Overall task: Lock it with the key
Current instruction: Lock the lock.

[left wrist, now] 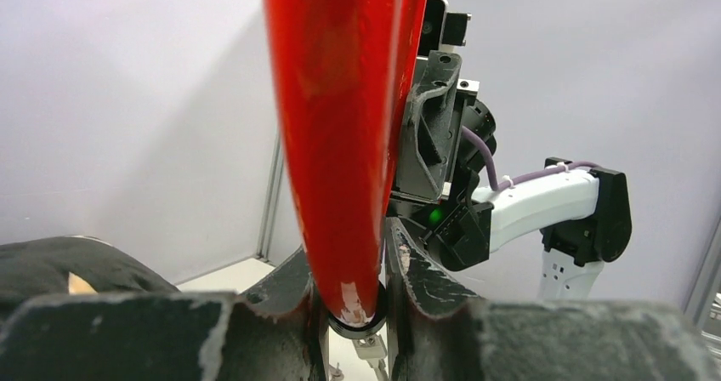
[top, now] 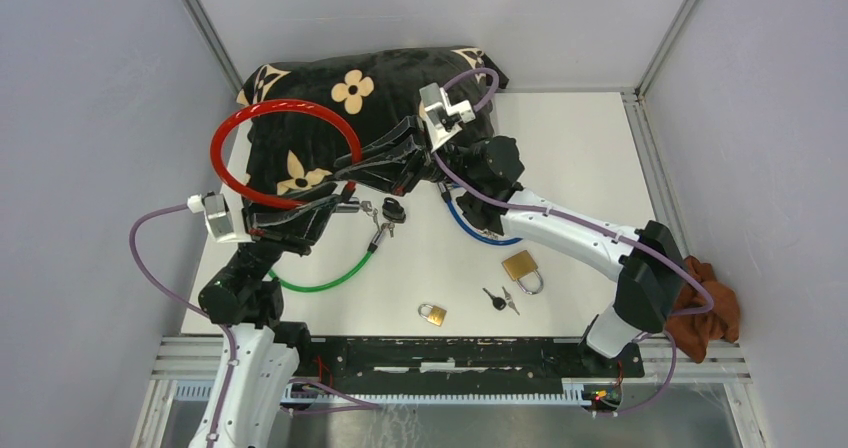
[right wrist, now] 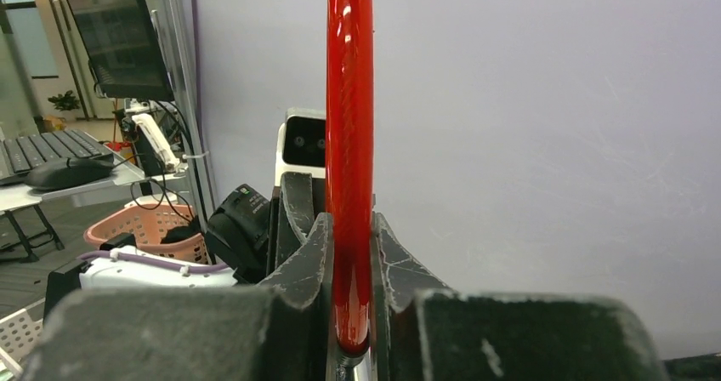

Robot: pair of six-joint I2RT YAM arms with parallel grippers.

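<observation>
Seen from above, two robot arms meet over a white surface [top: 580, 158], sharing a red cable lock [top: 285, 106] whose loop arches over a black cushion with cream flowers [top: 400, 78]. The left fingers [left wrist: 429, 283] are clamped on one end of the red cable, and the right fingers [right wrist: 308, 258] are closed tight around the other. A small bunch of keys [top: 388, 215] sits just beside the fingertips. Nearer the arm bases lie a green cable [top: 325, 283], a blue cable [top: 470, 230], a large brass padlock [top: 522, 266], a small brass padlock [top: 432, 314], loose keys [top: 500, 299] and, at the right edge, a brown cloth [top: 705, 313].
</observation>
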